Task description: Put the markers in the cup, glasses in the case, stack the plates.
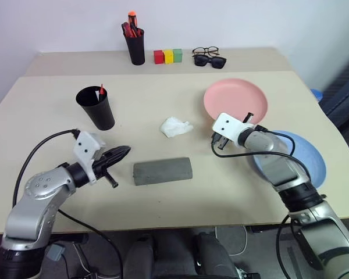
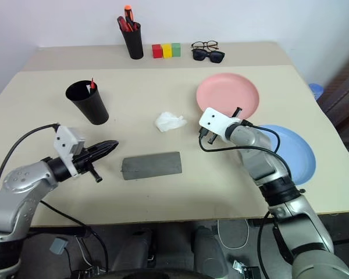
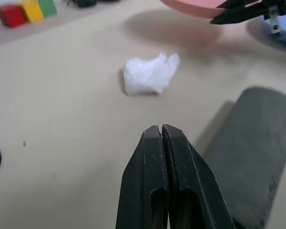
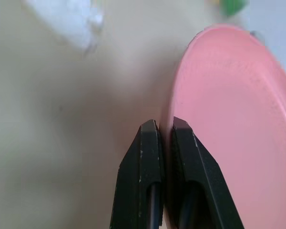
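The left gripper [image 1: 123, 153] was closed, its fingers [image 3: 164, 157] pressed together and empty, pointing roughly level toward the case [image 1: 162, 171] from just beside its left end. The right gripper [image 4: 164, 131] reached in from well right of the case, fingers pinched on the pink plate's [image 1: 235, 100] near rim.

A beige counter [image 1: 232, 192] is seen pushed against a second beige counter [image 1: 75, 61] behind it, a seam being left between the two. Both are backed by a plain pale wall [image 1: 250, 23]. The room is evenly lit, with only soft shadows cast.
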Tool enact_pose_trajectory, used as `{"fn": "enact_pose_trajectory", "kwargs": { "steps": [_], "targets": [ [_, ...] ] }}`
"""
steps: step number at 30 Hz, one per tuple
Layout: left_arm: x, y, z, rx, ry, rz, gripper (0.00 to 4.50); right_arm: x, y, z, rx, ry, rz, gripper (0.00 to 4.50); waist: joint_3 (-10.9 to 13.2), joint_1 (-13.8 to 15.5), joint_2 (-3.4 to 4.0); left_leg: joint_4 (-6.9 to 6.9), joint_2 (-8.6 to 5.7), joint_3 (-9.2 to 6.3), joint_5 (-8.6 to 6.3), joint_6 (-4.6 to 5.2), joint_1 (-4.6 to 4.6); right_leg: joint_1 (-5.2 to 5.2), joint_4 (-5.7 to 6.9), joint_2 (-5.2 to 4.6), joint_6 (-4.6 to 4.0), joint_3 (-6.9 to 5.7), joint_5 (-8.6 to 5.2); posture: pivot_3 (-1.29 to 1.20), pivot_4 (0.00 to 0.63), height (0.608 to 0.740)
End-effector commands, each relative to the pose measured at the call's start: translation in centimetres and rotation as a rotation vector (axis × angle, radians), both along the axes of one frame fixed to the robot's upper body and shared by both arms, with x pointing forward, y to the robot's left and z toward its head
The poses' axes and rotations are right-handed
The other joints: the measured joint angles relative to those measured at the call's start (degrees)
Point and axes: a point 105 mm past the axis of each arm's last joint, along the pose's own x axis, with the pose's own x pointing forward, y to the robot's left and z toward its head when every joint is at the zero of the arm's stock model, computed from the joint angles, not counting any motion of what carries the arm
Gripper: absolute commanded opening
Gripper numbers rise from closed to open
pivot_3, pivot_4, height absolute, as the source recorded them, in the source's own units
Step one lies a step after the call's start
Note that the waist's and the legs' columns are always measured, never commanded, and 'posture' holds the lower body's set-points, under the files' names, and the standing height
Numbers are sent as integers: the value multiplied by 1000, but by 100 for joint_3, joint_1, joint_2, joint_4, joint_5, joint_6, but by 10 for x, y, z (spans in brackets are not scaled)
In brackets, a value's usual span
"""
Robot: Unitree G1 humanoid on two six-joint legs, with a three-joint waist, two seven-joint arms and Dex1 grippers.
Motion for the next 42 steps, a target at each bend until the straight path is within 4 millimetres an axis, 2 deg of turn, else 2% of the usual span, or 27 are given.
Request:
{"fn": "enact_pose_trajectory", "kwargs": {
  "steps": [1,3,5,8,11,13,15,18,21,26,32,37,40,42],
  "targets": [
    [4,-4,-1,27,-32,-30,10,-30,-26,37,85,-54,-21,27,-1,38,-1,0,0,-1,-1,2,0,2,-2,0,0,0,0,0,150,740],
    [11,-5,-6,33,-20,-44,10,-55,-60,27,49,15,-100,27,-2,103,1,0,-1,-3,-2,4,-1,9,-8,-1,0,-4,0,0,150,740],
    [18,-9,-9,32,-18,-69,10,-77,-84,14,19,93,-166,27,-2,143,-1,1,-2,-2,-4,6,2,22,-17,0,0,-11,-1,0,150,740],
    [27,-17,-12,36,-23,-102,10,-97,-94,-3,22,198,-185,27,-3,117,1,7,-3,10,-4,7,7,28,-14,4,0,-9,-1,0,150,740],
    [33,-22,-12,26,-37,-114,10,-105,-89,-12,3,245,-168,987,-4,4,2,8,-1,14,-4,7,16,28,-3,10,0,-3,-1,0,150,740],
    [35,-23,-12,13,-41,-113,10,-100,-76,-7,34,210,-137,1956,-4,-52,3,7,7,10,-4,7,26,28,2,17,0,6,-1,0,150,740],
    [35,-23,-13,15,-46,-107,10,-89,-53,-5,66,183,-64,2902,-4,-118,2,6,9,7,-4,7,28,28,3,22,0,7,-1,0,150,740],
    [34,-18,-15,19,-48,-81,10,-70,-13,-9,194,188,41,2902,-4,-154,0,5,9,2,-3,6,28,28,4,22,-1,6,-1,0,150,740],
    [31,-8,-16,26,-49,-32,10,-37,27,-16,294,194,84,2902,-3,-154,1,3,9,2,-3,6,26,24,5,19,-1,8,-1,0,150,740],
    [18,11,-18,43,-43,43,10,9,79,-30,416,241,119,2902,-3,-118,1,3,6,2,-2,4,16,15,3,7,0,6,-1,0,150,740],
    [5,22,-19,50,-33,99,10,37,105,-52,404,319,109,2902,-3,-45,1,4,-1,1,-2,4,8,9,3,-6,1,2,0,0,150,740],
    [1,23,-20,49,-31,117,10,50,116,-62,404,349,101,2902,-4,-120,1,3,2,0,-2,3,10,5,7,3,0,1,0,0,150,740],
    [2,22,-19,45,-34,123,10,52,118,-65,400,356,105,2094,-4,-145,2,3,2,0,-2,3,10,5,7,4,0,1,0,0,150,740],
    [2,22,-18,45,-35,124,10,53,117,-65,410,357,99,1107,-4,-145,2,2,2,0,-2,3,10,5,8,5,0,1,0,0,150,740]
  ]
}}
